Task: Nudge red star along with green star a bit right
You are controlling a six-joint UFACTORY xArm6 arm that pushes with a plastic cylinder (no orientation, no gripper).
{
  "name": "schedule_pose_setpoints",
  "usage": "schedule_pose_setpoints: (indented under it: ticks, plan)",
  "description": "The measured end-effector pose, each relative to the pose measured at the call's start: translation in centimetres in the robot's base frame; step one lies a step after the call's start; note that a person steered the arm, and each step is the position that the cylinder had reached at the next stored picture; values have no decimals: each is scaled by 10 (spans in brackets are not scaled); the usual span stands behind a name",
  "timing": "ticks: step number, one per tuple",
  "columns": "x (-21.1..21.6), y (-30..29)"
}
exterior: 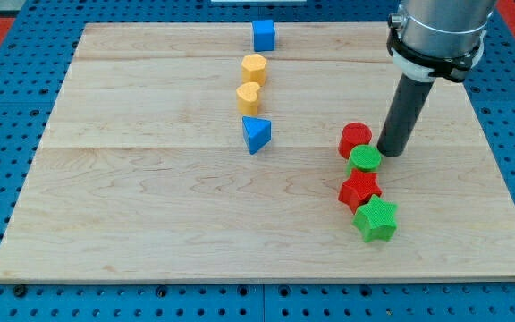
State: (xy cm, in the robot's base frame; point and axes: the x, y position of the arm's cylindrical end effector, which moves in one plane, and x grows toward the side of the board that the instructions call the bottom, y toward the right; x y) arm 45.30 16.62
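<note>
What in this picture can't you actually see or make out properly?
- My arm, camera view: the view's top edge cuts it off above the grey collar.
- My tip: whether it touches the green round block or stands just beside it cannot be told.
- Red block: the green round block covers its lower part, so that part is hidden.
- Red star: the green star overlaps one corner.

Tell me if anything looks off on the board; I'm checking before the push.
Nothing looks damaged or toppled. One oddity: my tip sits to the view's right of the green round block, above the red star and green star, the wrong side for nudging them right.
</note>
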Motion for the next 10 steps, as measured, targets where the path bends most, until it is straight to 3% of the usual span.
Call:
schedule_pose_setpoints:
  ticks: [2, 4, 5, 7, 9, 10]
  plan:
    - [11, 1]
    - [137, 41]
    - [165, 27]
    - [155, -141]
    - [91, -142]
    - [83, -122]
